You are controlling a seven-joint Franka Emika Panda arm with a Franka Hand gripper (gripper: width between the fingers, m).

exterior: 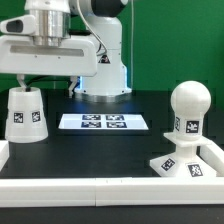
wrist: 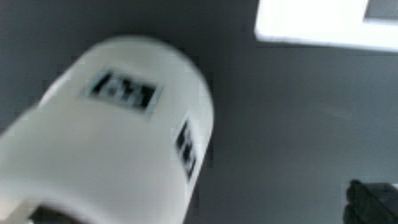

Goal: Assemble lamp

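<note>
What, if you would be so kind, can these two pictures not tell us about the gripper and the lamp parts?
- Gripper: exterior view, open, but one fingertip hides in the shade, so whether it touches the shade is unclear.
- Shade: wrist view, blurred and cut by the frame edge; its tags are unreadable.
- Bulb and base: exterior view, the bulb sits on the base, but whether it is fixed tight is unclear.
- Marker board: tags too small to read.

White arm reaching down at the exterior view's left, hand [exterior: 27, 82] low — fingers spread, gripper open
</note>
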